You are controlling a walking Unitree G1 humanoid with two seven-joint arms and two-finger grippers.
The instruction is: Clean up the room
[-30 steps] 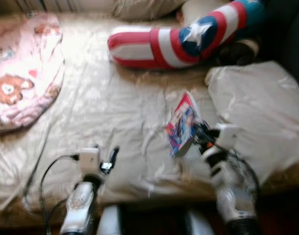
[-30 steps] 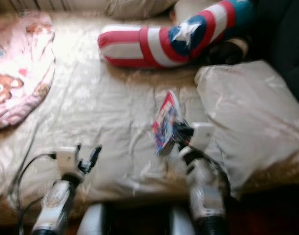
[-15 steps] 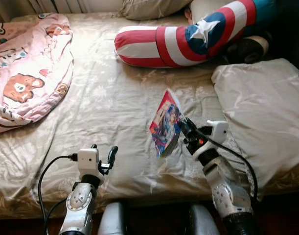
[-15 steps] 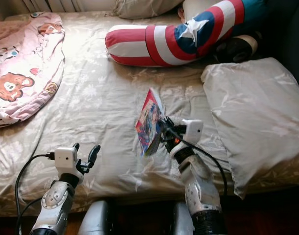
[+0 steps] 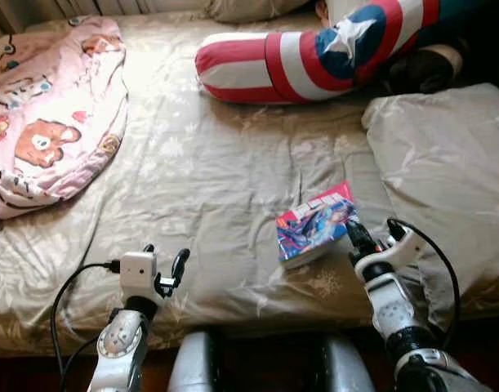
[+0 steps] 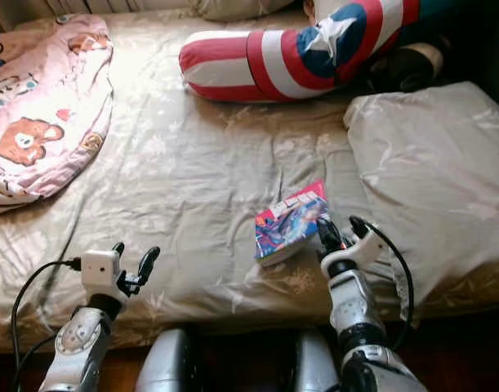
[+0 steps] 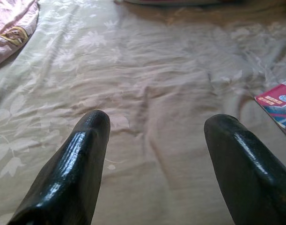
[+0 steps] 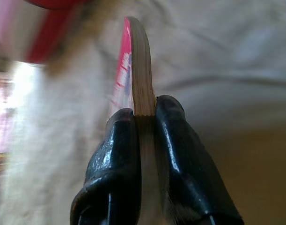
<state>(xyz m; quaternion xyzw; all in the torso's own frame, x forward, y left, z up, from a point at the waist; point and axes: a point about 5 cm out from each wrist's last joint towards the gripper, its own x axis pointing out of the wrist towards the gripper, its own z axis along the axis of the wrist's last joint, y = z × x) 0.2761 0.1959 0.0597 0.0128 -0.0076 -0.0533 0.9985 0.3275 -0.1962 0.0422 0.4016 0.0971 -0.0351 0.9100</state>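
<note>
The right gripper is clamped on one comic book, at the book's corner toward 4 o'clock. In the right wrist view both black fingers press the book's page edge between them, so the grip is firm. The book is near the front edge of the bed, around 5 o'clock from the middle of the sheet, and it looks almost flat with the cover facing up. I cannot tell if it touches the sheet. The right arm comes up from the bottom of the head view, and the fingers point toward 11 o'clock.

The left gripper is spread apart and holds nothing. In the left wrist view its two fingers stand well apart over the bare sheet. This arm also rises from the bottom, at about 7 o'clock from the bed's middle, with one black cable looping beside it.

On the bed I count one pink blanket with bears at 10 o'clock, one long cushion with red and white stripes and a star at 1 o'clock, and one beige pillow at 3 o'clock. One more pillow is cut off at 12 o'clock. Two grippers, one book
</note>
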